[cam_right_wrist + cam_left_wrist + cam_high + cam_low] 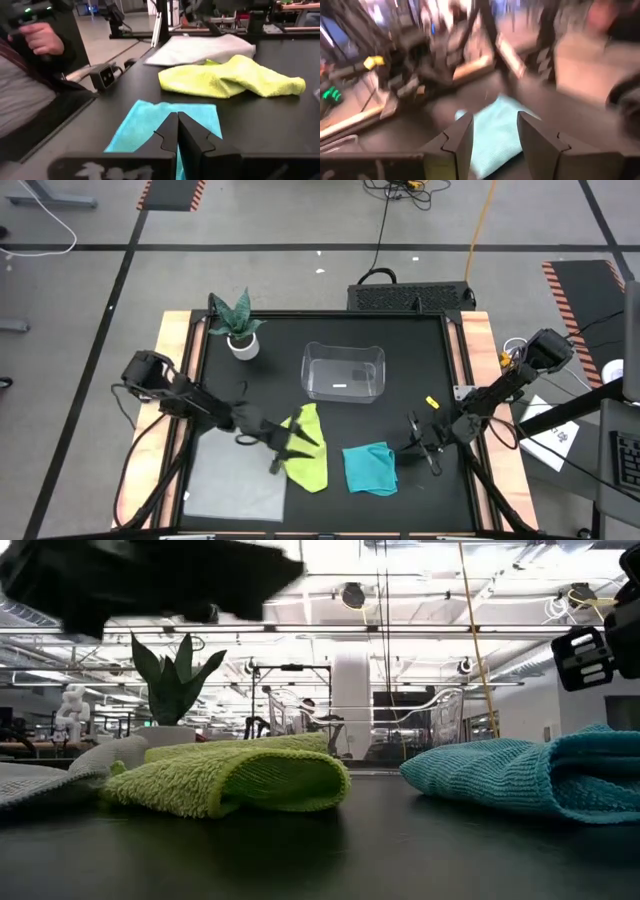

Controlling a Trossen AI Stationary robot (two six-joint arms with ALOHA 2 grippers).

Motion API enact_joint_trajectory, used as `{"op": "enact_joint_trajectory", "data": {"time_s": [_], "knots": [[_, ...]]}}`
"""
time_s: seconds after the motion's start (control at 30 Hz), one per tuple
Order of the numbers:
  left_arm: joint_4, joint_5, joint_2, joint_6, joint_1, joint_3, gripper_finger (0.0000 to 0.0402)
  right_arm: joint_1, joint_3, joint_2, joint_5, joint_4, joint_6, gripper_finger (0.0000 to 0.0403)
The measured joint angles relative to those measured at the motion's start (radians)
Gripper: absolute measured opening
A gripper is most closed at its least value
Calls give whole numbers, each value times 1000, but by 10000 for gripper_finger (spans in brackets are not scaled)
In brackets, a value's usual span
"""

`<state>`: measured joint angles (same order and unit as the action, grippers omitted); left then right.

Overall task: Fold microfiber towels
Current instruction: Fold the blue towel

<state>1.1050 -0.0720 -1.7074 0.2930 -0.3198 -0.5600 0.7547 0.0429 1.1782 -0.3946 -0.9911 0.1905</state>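
3 soft, light towels: grey towel (237, 477) at 7 o'clock, yellow-green towel (308, 448) centre, teal towel (370, 469) at 5. Pinch corners. Left gripper (283, 452) fingers part-open, empty; right gripper (432, 456) closed, empty.

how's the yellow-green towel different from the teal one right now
The yellow-green towel lies rumpled, doubled over itself with a curled, open fold; the teal towel lies flatter and squarer. The yellow-green towel sits nearer the table's middle, under the open left gripper; the teal towel lies toward the right gripper, which is shut and holds nothing. Both are soft cloths on the black table, neither gripped.
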Motion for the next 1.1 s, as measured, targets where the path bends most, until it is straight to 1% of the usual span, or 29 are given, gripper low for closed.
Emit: {"op": "enact_joint_trajectory", "data": {"time_s": [0.03, 0.07, 0.1, 0.13, 0.17, 0.23, 0.3, 0.4, 0.47, 0.57, 0.7, 0.77, 0.87, 0.93, 1.0, 1.1], "knots": [[115, -3, -22, -36, 2, 39, 154, 0, 0, 0, 0, 1, 1, 0], [195, 17, -41, -63, 4, 76, 154, 0, 0, 0, -1, 1, 3, 0], [238, 53, -51, -80, 6, 108, 154, 0, 0, 0, -1, -2, 4, 0], [244, 84, -56, -83, 6, 124, 154, 0, 0, 1, -1, 4, 4, 0], [237, 110, -61, -82, 6, 126, 154, 0, 0, 1, -1, 16, 5, 0], [161, 150, -65, -86, 1, 122, 154, -2, 2, 1, -6, 26, 6, 0], [64, 164, -67, -73, -8, 106, 154, -2, 13, 2, -35, 70, 7, 0], [-19, 176, -66, -40, -24, 74, 154, -2, 32, 2, -95, 142, 6, 0], [-63, 176, -68, -36, -35, 67, 154, -2, 50, 2, -127, 191, 7, 0], [-42, 177, -123, -28, -44, 53, 154, -3, 60, 2, -133, 222, 5, 0], [-17, 178, -270, -13, 3, 25, 154, -3, 61, 2, -133, 216, -1, 0], [94, 135, -344, -13, 31, -3, 154, -3, 62, 2, -133, 220, 2, 0], [264, 70, -391, 22, 57, -4, 154, -3, 63, 2, -133, 208, 3, 0], [313, 53, -394, 28, 80, 3, 154, -3, 63, 2, -133, 201, 2, 0], [334, 51, -369, 30, 95, 14, 154, -3, 63, 2, -133, 192, 0, 0], [328, 50, -281, 76, 85, 53, 154, -2, 63, 1, -133, 157, -41, 0]]}}
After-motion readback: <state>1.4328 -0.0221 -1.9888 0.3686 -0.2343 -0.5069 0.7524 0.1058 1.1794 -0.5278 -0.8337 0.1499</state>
